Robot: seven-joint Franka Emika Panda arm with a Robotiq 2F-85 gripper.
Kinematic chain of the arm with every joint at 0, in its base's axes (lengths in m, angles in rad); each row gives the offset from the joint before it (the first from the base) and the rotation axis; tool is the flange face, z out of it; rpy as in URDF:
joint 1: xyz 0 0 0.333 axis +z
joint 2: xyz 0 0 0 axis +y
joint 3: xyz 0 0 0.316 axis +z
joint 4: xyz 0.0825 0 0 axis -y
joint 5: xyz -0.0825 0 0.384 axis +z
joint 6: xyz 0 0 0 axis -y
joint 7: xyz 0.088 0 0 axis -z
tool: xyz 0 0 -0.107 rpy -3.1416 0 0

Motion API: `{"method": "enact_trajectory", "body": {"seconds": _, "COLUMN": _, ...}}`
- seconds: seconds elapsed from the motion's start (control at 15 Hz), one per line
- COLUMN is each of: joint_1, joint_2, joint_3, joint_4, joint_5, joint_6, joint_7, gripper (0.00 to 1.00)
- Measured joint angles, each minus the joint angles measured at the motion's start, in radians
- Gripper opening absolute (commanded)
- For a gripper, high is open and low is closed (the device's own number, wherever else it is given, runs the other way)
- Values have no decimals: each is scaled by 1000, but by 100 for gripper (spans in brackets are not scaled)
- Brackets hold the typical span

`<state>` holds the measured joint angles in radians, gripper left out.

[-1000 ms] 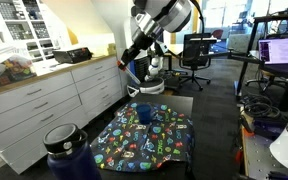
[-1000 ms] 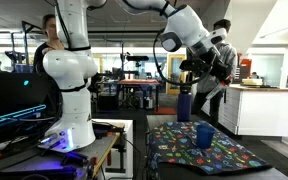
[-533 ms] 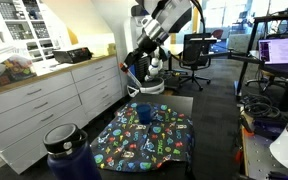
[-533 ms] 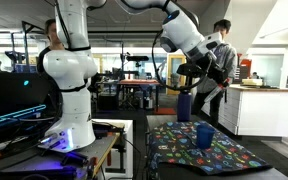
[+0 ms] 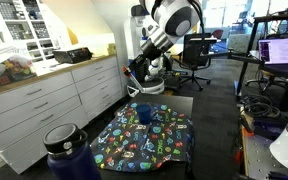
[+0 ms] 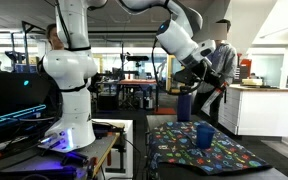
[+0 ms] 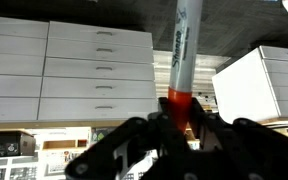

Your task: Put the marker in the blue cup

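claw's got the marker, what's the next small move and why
Probably lower the claw toward the small dark-blue cylindrical cup, lining up over it. The claw is shut on the grey red-banded marker but hangs well above the cup, which stands upright on the colourful patterned cloth.

Glossy plastic marker (image 7: 181, 50), printed cloth mat (image 5: 134, 145)

No text could be read with certainty. Dark lettering was seen along the pale barrel of the marker (image 7: 180, 45), in the upper middle of the wrist view, but it was too blurred to be made out. What was shown on the monitor (image 5: 282, 50), at the upper right of an exterior view, was too small to be read.
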<state>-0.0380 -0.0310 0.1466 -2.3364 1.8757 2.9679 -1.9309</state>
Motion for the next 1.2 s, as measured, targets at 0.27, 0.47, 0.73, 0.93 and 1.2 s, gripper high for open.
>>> {"method": "enact_trajectory", "body": {"seconds": 0.27, "joint_1": -4, "joint_2": 30, "joint_3": -16, "joint_4": 0, "joint_5": 189, "joint_6": -45, "joint_7": -212, "gripper": 6}}
{"method": "enact_trajectory", "body": {"seconds": 0.47, "joint_1": -5, "joint_2": 71, "joint_3": -37, "joint_4": 0, "joint_5": 309, "joint_6": -108, "joint_7": -356, "gripper": 6}}
{"method": "enact_trajectory", "body": {"seconds": 0.73, "joint_1": -5, "joint_2": 123, "joint_3": -56, "joint_4": -7, "joint_5": 411, "joint_6": -180, "joint_7": -511, "gripper": 6}}
{"method": "enact_trajectory", "body": {"seconds": 0.93, "joint_1": -5, "joint_2": 140, "joint_3": -66, "joint_4": -23, "joint_5": 454, "joint_6": -221, "joint_7": -584, "gripper": 6}}
{"method": "enact_trajectory", "body": {"seconds": 1.2, "joint_1": -5, "joint_2": 143, "joint_3": -78, "joint_4": -54, "joint_5": 479, "joint_6": -270, "joint_7": -632, "gripper": 6}}
